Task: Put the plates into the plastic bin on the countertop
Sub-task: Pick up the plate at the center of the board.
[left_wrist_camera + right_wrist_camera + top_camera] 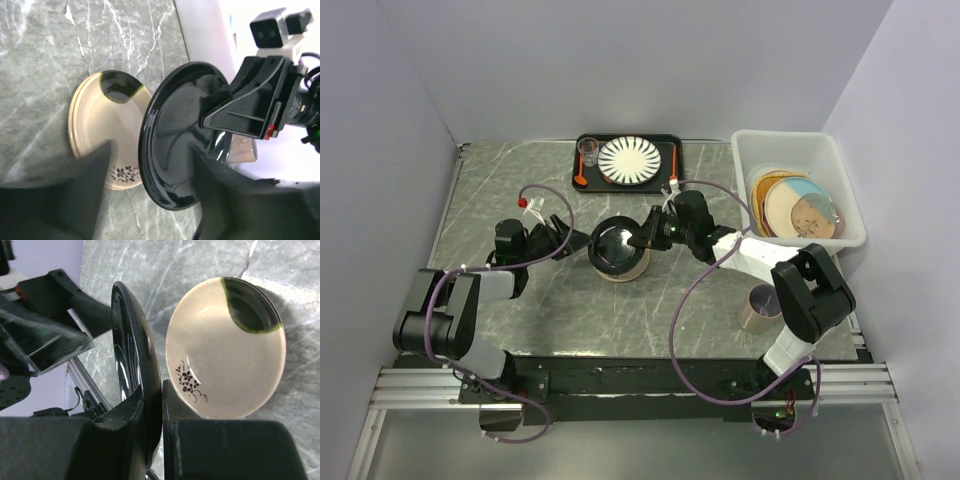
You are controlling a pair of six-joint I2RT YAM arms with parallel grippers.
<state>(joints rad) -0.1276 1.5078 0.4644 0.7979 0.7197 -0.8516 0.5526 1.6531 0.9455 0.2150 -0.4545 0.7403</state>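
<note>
Plates lie in three places. Several are stacked in the bin (748,160) at the far right of the countertop (520,200), and two are in the middle, between the arms. Of these two, the black plate (127,340) is raised and tilted on edge over the cream plate (225,355), which lies flat on the stone and has a dark green patch and a small flower sprig. I cannot tell whether the black plate's low edge touches the cream one. The right gripper (157,392) has its fingers pinched tight on the black plate's right rim, one on each face. The left gripper (578,240) is at the opposite rim with its fingers spread apart, and the left wrist view shows the plate's edge passing between them without being clamped. The plate's weight therefore appears to hang from the right arm alone. The step in hand looks like carrying the black plate to the bin. Next, the right arm should lift it clear of the cream plate and of the open left fingers, swing it far and to the right over the bin's near wall, and let go low over the stack. A thin, glossy rim held at one point could slip or swing, so the move should be slow. The cream plate would be next. Far behind, a tray (672,150) holds a striped plate (629,159), and a cup (758,308) stands near the right arm.
</note>
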